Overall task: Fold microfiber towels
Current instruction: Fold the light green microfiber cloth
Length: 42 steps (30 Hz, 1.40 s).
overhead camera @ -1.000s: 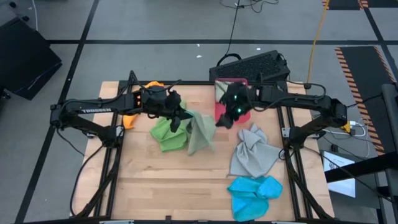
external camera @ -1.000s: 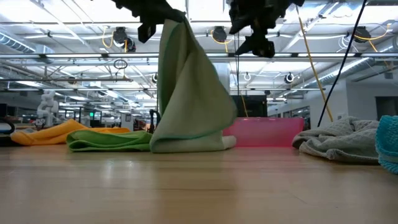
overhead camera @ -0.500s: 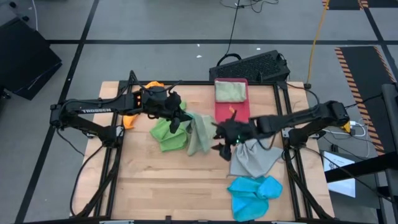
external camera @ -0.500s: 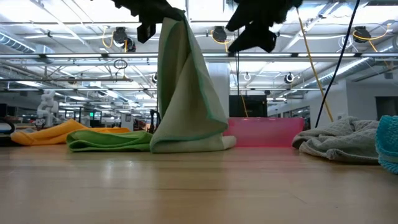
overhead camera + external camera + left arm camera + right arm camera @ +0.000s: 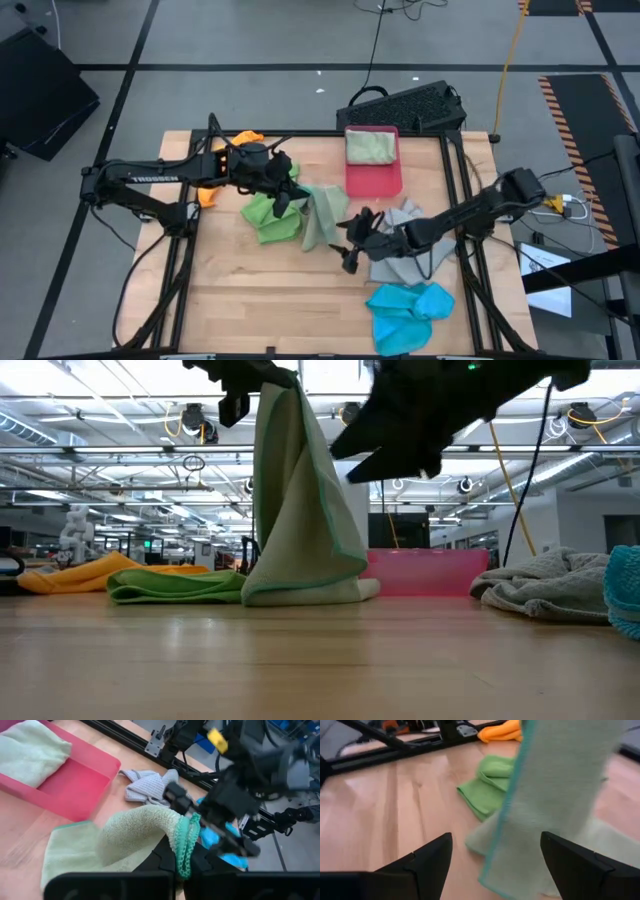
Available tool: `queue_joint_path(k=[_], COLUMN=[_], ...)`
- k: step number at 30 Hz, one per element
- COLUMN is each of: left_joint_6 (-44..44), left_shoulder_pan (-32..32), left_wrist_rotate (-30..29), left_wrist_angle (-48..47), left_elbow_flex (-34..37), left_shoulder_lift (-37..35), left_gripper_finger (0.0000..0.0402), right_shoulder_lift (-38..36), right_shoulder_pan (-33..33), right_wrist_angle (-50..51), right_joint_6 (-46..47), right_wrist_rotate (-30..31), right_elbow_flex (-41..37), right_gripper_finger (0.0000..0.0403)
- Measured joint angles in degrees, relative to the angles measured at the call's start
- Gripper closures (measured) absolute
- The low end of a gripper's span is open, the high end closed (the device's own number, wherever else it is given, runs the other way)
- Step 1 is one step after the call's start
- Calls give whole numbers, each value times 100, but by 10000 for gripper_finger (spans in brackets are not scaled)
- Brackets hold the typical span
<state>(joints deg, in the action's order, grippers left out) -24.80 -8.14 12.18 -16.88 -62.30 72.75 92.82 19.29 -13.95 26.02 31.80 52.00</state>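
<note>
Sage-green cloth (image 5: 322, 215) hangs from my left gripper (image 5: 283, 196), fingers pinched tight on its teal-edged top corner; the lower part drapes down and rests on the wooden table (image 5: 250, 290). In the low view it stands as a tall drape, its foot folded on the wood. My right gripper (image 5: 352, 245) sits just beside that drape on the side toward the grey towel, raised off the table, fingers (image 5: 427, 860) spread wide with nothing between them; the hanging cloth's edge fills its wrist view close ahead. Nearest the table's front edge lies the bright blue towel (image 5: 408, 310), bunched. Behind it the grey towel (image 5: 410, 245) lies crumpled under my right forearm. Bright green towel (image 5: 270, 218) lies loosely folded just beside the sage drape, touching it at the foot. Farther back, the orange towel (image 5: 225, 165) sits near the rear corner on the left, partly under my left arm. Farthest, the pink-red tray (image 5: 375, 180) holds another pale green cloth (image 5: 369, 146), folded.
</note>
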Motion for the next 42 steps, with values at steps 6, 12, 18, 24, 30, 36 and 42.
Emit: queue_joint_path(k=[6,12,18,24,30,36,42], left_joint_6=[-115,-151,-306,-468,-585,-689,-684], left_shoulder_pan=[2,0,0,0,0,0,0], left_wrist_rotate=[-50,-86,-173,-173,-175,-175,-175], left_wrist_angle=[4,0,0,-8,-27,-158,-283], left_elbow_flex=[0,0,0,-2,-2,-2,-2], left_shoulder_lift=[0,0,0,0,0,0,0], left_gripper_finger=[388,390,395,387,395,391,387], right_shoulder_lift=[773,1112,1417,1599,1845,1877,1877], right_shoulder_pan=[8,11,13,-92,-187,-259,-289], right_wrist_angle=[241,1621,1341,1661,1066,1081,1346], right_joint_6=[224,1057,1170,1853,1813,1796,1797], right_wrist_rotate=[317,969,1013,1016,967,730,410], right_elbow_flex=[614,1114,1116,1115,1116,1090,1074], right_gripper_finger=[106,114,121,145,197,253,363])
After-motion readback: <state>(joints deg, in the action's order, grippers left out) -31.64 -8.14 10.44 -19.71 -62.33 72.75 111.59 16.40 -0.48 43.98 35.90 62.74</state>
